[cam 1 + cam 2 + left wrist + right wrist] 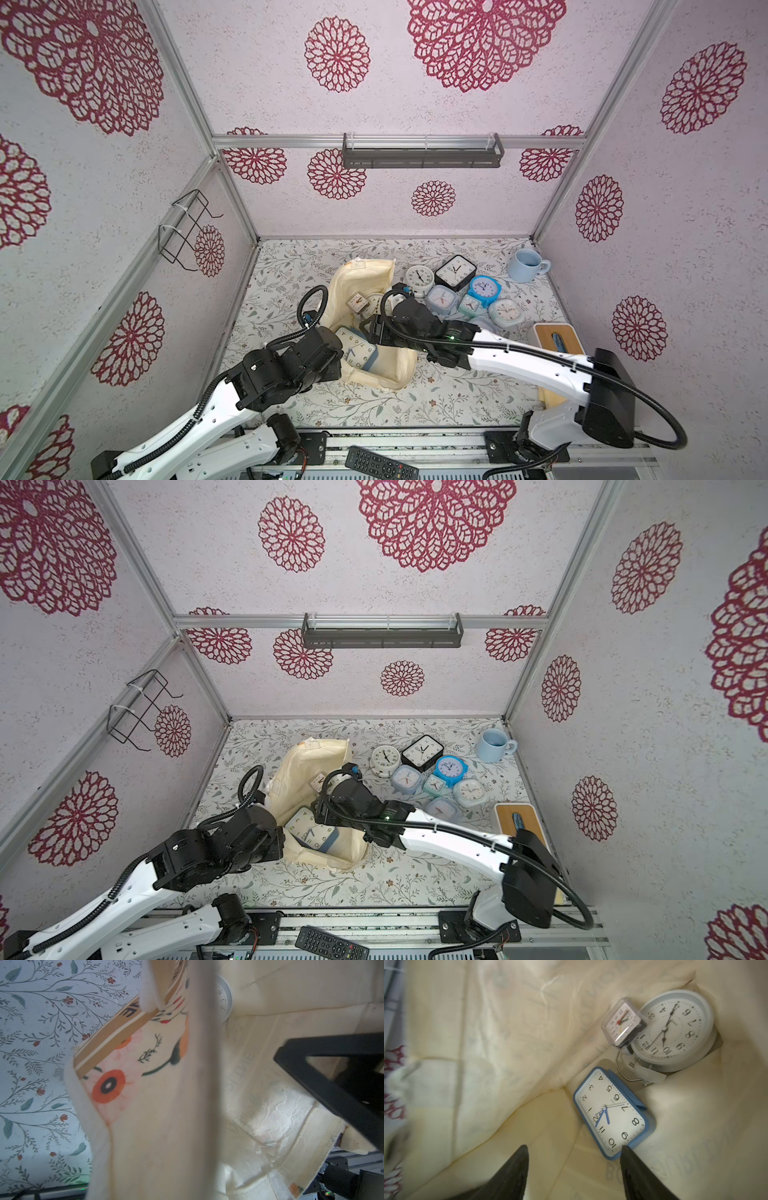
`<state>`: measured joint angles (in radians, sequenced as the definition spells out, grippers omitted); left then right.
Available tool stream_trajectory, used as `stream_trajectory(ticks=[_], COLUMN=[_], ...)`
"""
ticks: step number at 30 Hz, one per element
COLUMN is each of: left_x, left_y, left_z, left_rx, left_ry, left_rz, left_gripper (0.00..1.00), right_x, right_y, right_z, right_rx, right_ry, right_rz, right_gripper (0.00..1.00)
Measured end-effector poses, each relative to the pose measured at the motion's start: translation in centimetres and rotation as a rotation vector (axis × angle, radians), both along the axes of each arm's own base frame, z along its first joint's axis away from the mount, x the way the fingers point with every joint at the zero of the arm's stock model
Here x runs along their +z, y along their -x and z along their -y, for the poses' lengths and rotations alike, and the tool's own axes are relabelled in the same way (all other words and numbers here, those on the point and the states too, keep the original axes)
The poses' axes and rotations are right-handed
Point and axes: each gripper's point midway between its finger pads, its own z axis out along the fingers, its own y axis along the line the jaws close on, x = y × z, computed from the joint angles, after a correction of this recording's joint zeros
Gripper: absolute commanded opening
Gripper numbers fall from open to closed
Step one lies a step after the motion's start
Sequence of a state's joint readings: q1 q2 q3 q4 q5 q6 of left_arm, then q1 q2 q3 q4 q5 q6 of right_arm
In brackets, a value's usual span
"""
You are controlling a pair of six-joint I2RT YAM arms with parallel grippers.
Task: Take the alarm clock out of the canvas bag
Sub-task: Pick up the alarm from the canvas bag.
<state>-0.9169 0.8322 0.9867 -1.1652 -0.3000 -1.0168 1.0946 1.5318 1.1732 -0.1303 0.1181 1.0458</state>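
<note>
The cream canvas bag (365,274) lies on the table with its mouth held open; both top views show it (309,754). Inside lie a blue-framed rectangular alarm clock (610,1113), a white round clock (675,1028) and a small clear square clock (623,1022). My right gripper (574,1147) is open inside the bag's mouth, both fingertips well above the blue clock, nothing between the fingers. My left gripper (337,356) is shut on the bag's left edge; bag fabric (166,1126) hides its jaws in the left wrist view.
Several clocks (446,297) lie on the table right of the bag. A blue mug (524,266) stands at the back right, and a wood-topped box (555,336) sits beside my right arm. A remote (380,463) lies at the front rail.
</note>
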Motion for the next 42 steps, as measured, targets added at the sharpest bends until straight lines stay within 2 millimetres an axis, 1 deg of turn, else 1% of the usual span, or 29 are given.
stream_trajectory(ticks=[3,5,10,12,15,19,23,26,30,34,39,42], left_x=[0.0,0.0,0.1,0.1,0.2,0.3,0.3,0.3,0.3,0.2,0.2,0.1], left_y=[-0.2,-0.3,-0.3,-0.3,-0.3,-0.4,-0.4,-0.5,-0.5,-0.5,-0.5,-0.4], left_z=[0.2,0.3,0.5,0.5,0.5,0.5,0.7,0.8,0.9,0.9,0.9,0.7], left_rx=[0.0,-0.002,-0.009,-0.011,-0.015,-0.021,-0.026,-0.03,-0.033,-0.034,-0.034,-0.034], left_ry=[-0.002,-0.001,0.003,0.002,0.002,0.002,0.004,0.004,0.004,0.003,0.002,-0.003], left_rz=[0.002,0.006,0.013,0.014,0.017,0.021,0.025,0.026,0.028,0.026,0.025,0.021], left_gripper=[0.0,0.0,0.0,0.0,0.0,0.0,0.0,0.0,0.0,0.0,0.0,0.0], right_x=[-2.4,-3.5,-6.2,-7.8,-10.0,-10.0,-10.0,-10.1,-10.6,-11.0,-11.3,-11.4], right_y=[-1.9,-3.0,-5.9,-7.0,-8.4,-10.1,-11.1,-11.7,-12.1,-12.3,-12.5,-12.6], right_z=[-1.2,-2.1,-5.0,-5.2,-4.6,-4.4,-4.3,-4.5,-5.2,-5.6,-5.2,-4.8], right_rx=[-0.104,-0.158,-0.248,-0.287,-0.334,-0.363,-0.372,-0.371,-0.356,-0.35,-0.36,-0.372], right_ry=[-0.005,-0.018,-0.053,-0.059,-0.042,-0.082,-0.113,-0.143,-0.178,-0.205,-0.247,-0.273], right_rz=[-0.035,-0.051,-0.087,-0.105,-0.127,-0.127,-0.138,-0.143,-0.151,-0.144,-0.117,-0.096], right_gripper=[0.73,0.73,0.75,0.74,0.75,0.75,0.75,0.73,0.71,0.65,0.58,0.58])
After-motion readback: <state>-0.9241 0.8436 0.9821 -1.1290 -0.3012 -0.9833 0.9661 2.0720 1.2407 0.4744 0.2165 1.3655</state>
